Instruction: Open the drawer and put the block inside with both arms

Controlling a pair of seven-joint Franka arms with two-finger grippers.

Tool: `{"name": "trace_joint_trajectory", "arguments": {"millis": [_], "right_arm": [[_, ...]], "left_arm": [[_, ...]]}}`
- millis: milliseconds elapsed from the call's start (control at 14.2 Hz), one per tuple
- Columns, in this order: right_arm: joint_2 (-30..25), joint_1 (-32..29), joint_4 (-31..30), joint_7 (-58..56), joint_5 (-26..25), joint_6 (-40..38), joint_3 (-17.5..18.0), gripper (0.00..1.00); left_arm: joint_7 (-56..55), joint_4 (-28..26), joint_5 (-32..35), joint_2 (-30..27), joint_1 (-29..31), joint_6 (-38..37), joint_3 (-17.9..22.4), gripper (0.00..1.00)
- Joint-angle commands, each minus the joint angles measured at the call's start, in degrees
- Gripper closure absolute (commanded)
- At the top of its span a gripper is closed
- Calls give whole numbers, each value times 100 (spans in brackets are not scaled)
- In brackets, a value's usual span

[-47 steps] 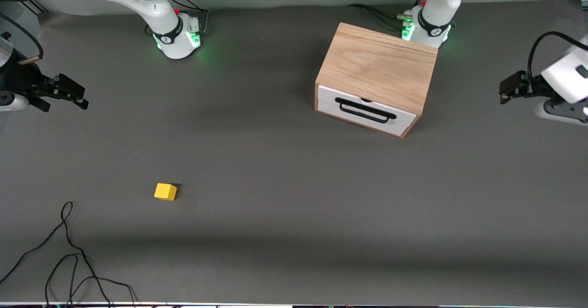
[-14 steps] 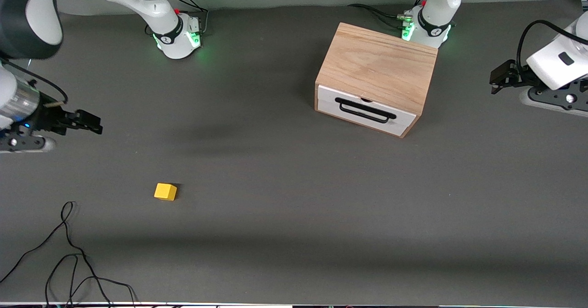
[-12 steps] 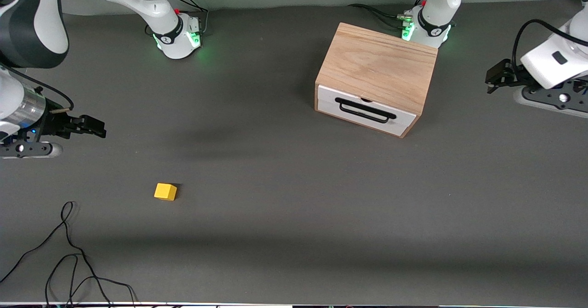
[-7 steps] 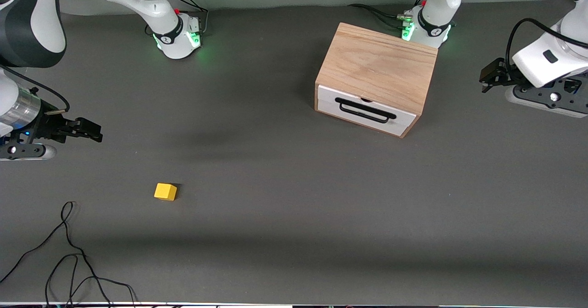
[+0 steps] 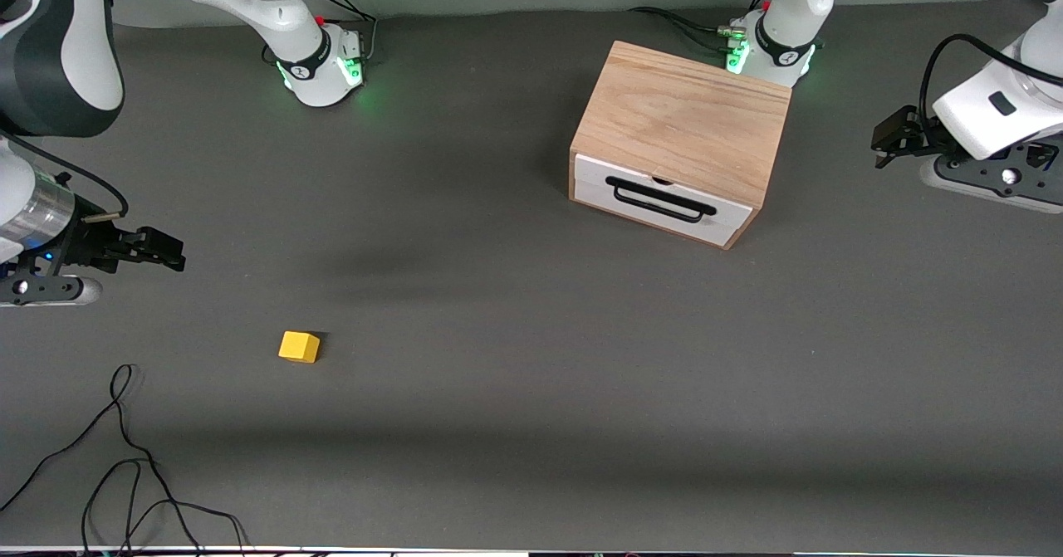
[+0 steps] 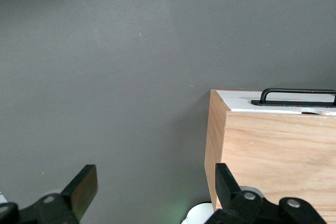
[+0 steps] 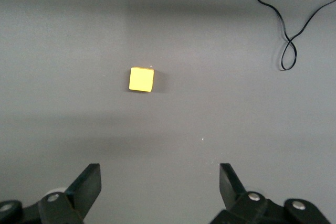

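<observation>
right gripper (image 5: 162, 248) hangs in the air over bare table (image 5: 498, 358) at the right arm's end, fingers (image 7: 86, 184) spread wide apart, nothing between them. block (image 5: 299, 346) sits on the table, nearer the front camera than this gripper and well apart from it; in the right wrist view the block (image 7: 141, 79) lies ahead of the open fingers, untouched. a loose black cable (image 5: 124, 457) lies on the table near the block.

left gripper (image 5: 893, 138) hangs over the table at the left arm's end, fingers (image 6: 84, 190) wide apart, empty. cabinet (image 5: 685, 117) stands beside it, apart from it, toward the table's middle. drawer (image 5: 660, 200) is shut, its handle (image 5: 660, 198) untouched.
</observation>
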Motion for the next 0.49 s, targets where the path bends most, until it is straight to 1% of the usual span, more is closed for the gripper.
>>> {"name": "trace_joint_trajectory", "arguments": {"millis": [0, 141, 212, 283, 353, 424], "right_arm": [[291, 9, 503, 78, -2, -17, -9, 0], [546, -8, 951, 113, 24, -25, -9, 0], [686, -17, 1144, 104, 251, -26, -18, 0], [792, -26, 1303, 87, 619, -26, -61, 0], [854, -60, 1357, 60, 840, -26, -71, 0], [881, -78, 1366, 60, 851, -26, -71, 0]], "left_arm": [[82, -123, -52, -120, -466, 30, 572, 0], [100, -123, -52, -120, -1265, 30, 1450, 0], [100, -123, -52, -120, -1382, 30, 1593, 0], [100, -123, -52, -120, -1383, 30, 1586, 0], [100, -123, -52, -120, -1418, 30, 1594, 0], [100, -123, -52, -120, -1436, 30, 1586, 0]]}}
